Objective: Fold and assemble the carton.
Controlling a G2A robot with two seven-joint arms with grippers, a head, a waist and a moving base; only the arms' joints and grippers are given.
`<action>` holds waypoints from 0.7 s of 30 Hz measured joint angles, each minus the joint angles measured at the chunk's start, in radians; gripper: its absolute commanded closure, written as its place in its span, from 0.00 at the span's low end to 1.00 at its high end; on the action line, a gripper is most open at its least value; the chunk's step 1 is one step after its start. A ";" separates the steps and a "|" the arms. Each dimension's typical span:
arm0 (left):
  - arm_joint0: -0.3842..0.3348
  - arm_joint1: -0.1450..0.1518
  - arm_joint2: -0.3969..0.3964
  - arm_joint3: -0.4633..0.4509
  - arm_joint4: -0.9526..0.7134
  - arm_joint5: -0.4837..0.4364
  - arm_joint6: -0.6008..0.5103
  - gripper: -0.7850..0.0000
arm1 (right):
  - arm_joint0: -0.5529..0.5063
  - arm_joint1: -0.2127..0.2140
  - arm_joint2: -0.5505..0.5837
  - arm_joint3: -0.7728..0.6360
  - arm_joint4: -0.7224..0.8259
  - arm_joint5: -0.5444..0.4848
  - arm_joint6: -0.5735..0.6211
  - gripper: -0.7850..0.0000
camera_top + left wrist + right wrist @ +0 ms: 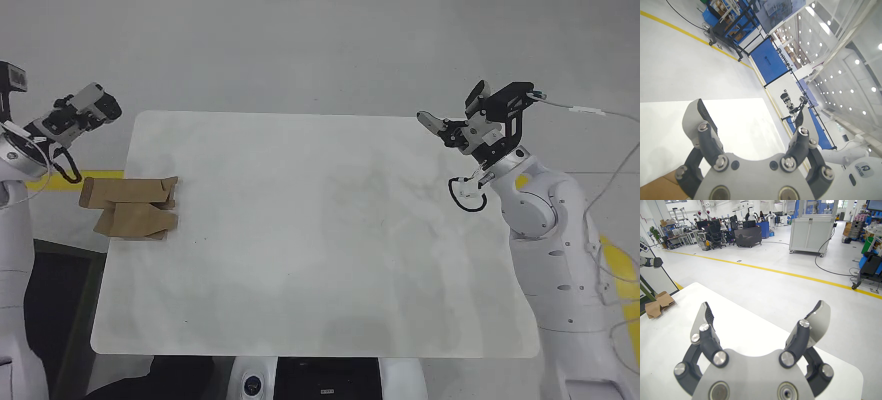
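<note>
A flat brown cardboard carton [132, 207] lies unfolded at the left edge of the white table [320, 250], partly overhanging it. The carton [658, 303] also shows far off across the table in the right wrist view, and a corner of the carton [657, 184] sits below the left gripper. My left gripper [751, 111] hangs open and empty above the table's far left corner, beside the carton and apart from it. My right gripper [762, 311] is open and empty over the far right corner, a long way from the carton.
The table's middle is bare white surface. Beyond the far edge lies open floor with a yellow line [783, 273]. Desks, chairs and a grey cabinet [810, 234] stand far behind.
</note>
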State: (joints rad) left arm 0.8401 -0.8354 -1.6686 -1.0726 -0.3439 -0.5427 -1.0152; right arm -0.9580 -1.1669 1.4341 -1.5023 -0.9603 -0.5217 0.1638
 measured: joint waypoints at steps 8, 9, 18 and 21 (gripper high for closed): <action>-0.034 0.013 -0.039 0.224 -0.003 -0.012 0.055 0.00 | 0.000 0.000 0.000 0.000 0.000 0.000 0.000 0.00; -0.035 0.015 -0.045 0.243 -0.009 -0.013 0.054 0.00 | 0.000 0.000 0.000 0.000 0.000 0.000 0.000 0.00; -0.003 0.039 -0.119 0.396 -0.067 -0.024 0.049 0.00 | 0.000 0.000 0.000 0.000 0.000 0.000 0.000 0.00; 0.017 0.045 -0.138 0.434 -0.071 -0.021 0.070 0.00 | 0.000 0.000 0.000 0.000 0.000 0.000 0.000 0.00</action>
State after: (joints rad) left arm 0.8575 -0.7899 -1.8067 -0.6386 -0.4144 -0.5632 -0.9452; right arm -0.9580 -1.1669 1.4341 -1.5023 -0.9603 -0.5217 0.1638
